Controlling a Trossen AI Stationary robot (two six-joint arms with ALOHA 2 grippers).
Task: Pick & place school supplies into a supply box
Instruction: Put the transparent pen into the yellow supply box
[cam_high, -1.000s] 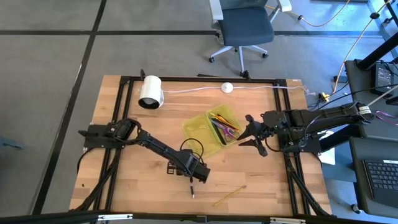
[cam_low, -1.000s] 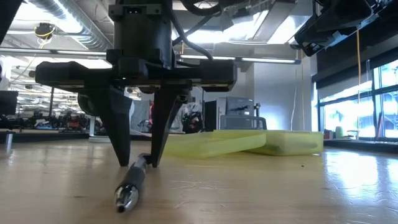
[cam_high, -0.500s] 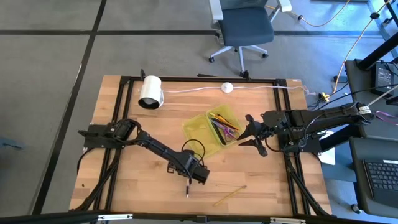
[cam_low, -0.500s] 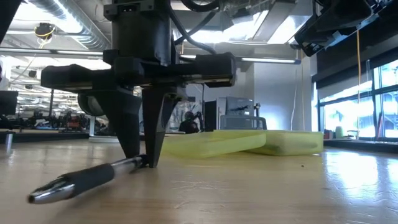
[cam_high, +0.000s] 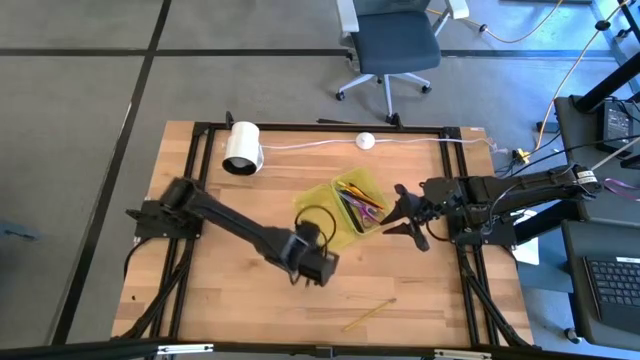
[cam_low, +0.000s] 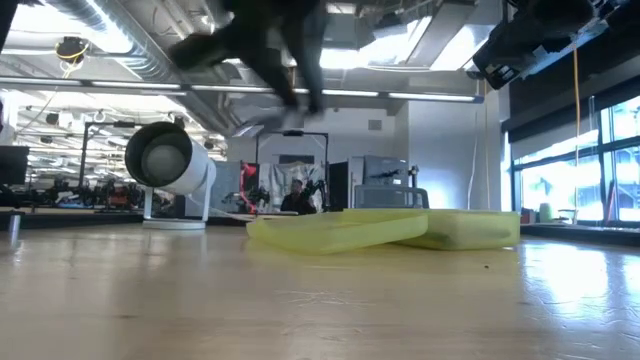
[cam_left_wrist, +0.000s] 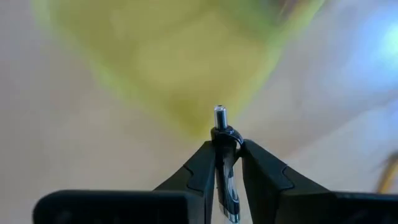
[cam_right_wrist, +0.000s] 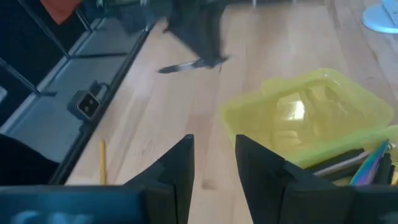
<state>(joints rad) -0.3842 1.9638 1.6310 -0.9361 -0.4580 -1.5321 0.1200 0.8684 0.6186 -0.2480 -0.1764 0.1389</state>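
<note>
Left claw (cam_left_wrist: 224, 163) is clamped on a black pen (cam_left_wrist: 222, 155), lifted off the worktop (cam_high: 200, 290) just short of the supply box (cam_high: 322, 208). The pen sits off-centre (tip protruding), so it could pivot and miss. Right claw (cam_right_wrist: 213, 163) waits beside the box, jaws narrowly parted, empty.

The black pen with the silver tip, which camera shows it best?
The left wrist view: the black pen with the silver tip stands sharp, clamped in the left gripper. The right wrist view shows it blurred and distant; the high and low views barely show it.
</note>
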